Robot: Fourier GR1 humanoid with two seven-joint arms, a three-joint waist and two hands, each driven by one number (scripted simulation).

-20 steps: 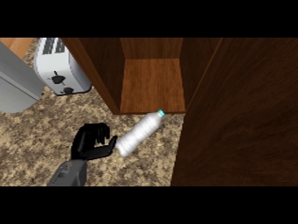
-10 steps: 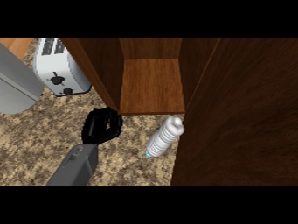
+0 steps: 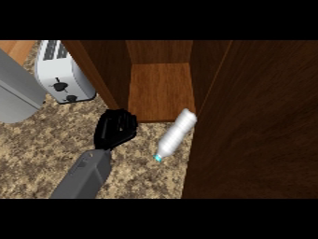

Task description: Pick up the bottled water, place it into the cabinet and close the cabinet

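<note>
Head view: clear, teal-capped bottled water (image 3: 176, 134)

Clear blue-capped bottled water (image 3: 175, 135), lying sideways on counter (image 3: 31, 154), base against open wooden cabinet (image 3: 160, 88)

No lettering can be read — neither on the bottled water (image 3: 176, 134) nor on the toaster (image 3: 63, 74).

Speckled stone counter (image 3: 24, 158), white toaster (image 3: 65, 77) at back-left, perhaps a grey appliance (image 3: 6, 88) beside it.
</note>
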